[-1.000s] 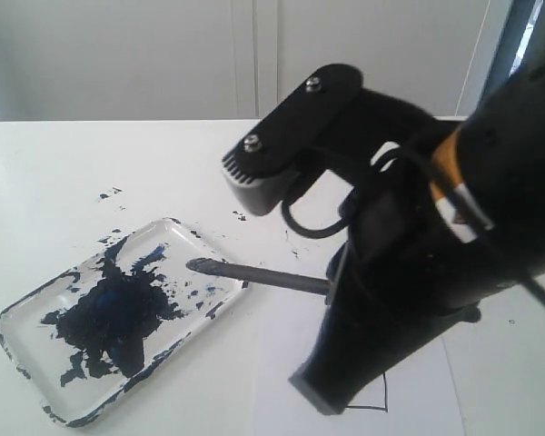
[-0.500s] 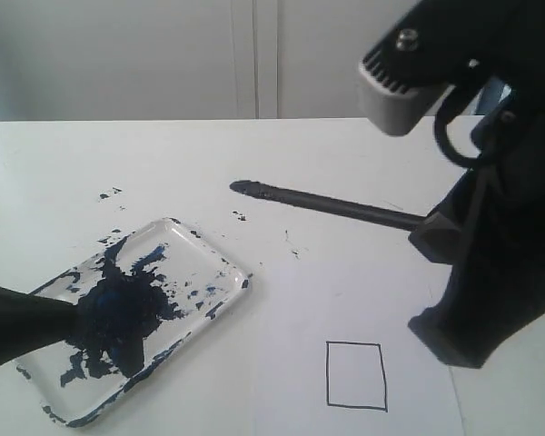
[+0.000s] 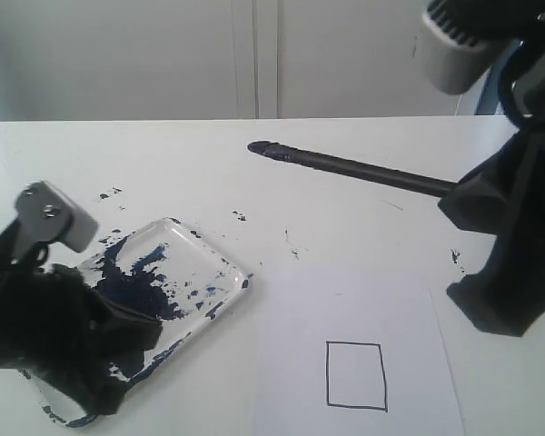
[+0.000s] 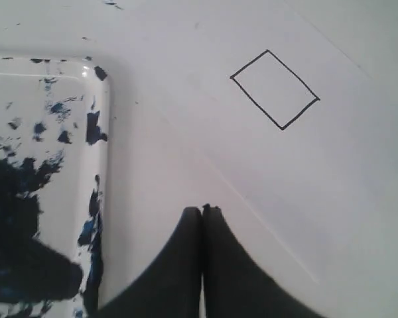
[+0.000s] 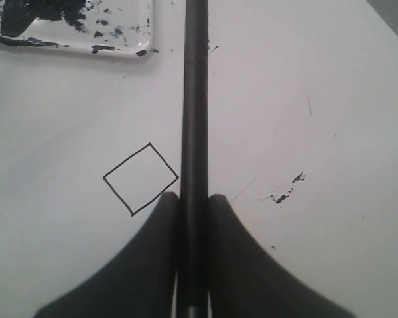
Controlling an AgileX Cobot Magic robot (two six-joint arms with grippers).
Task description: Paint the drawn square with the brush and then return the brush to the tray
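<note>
Stage of task: brush in hand, painting not begun. The right gripper (image 5: 194, 199) pinched the brush (image 3: 354, 168) near its rear end, with the jaws closed on the black shaft so that it ran straight out between them. In the exterior view the brush pointed leftward across the white table (image 3: 163, 154). Its dark-coated tip lay beyond the far side of the tray (image 3: 241, 272) and well apart from the drawn square (image 3: 356, 375); it appeared to be raised off the surface rather than resting on it.

The drawn square's interior was plain white in all three views, with only its thin black outline on the paper (image 3: 291, 391), so no stroke had been laid. In the right wrist view the shaft passed just beside one corner of the square, though probably above it rather than touching.

The left gripper (image 4: 202, 211) had its fingers pressed together and held nothing. It hung near the tray's rim, between the tray and the paper, while that arm covered the tray's near part in the exterior view.

Judged remaining: bringing the tip down into the outline, filling it with paint, then laying the brush back in the blue-smeared tray. Roughly the first third seemed complete.
</note>
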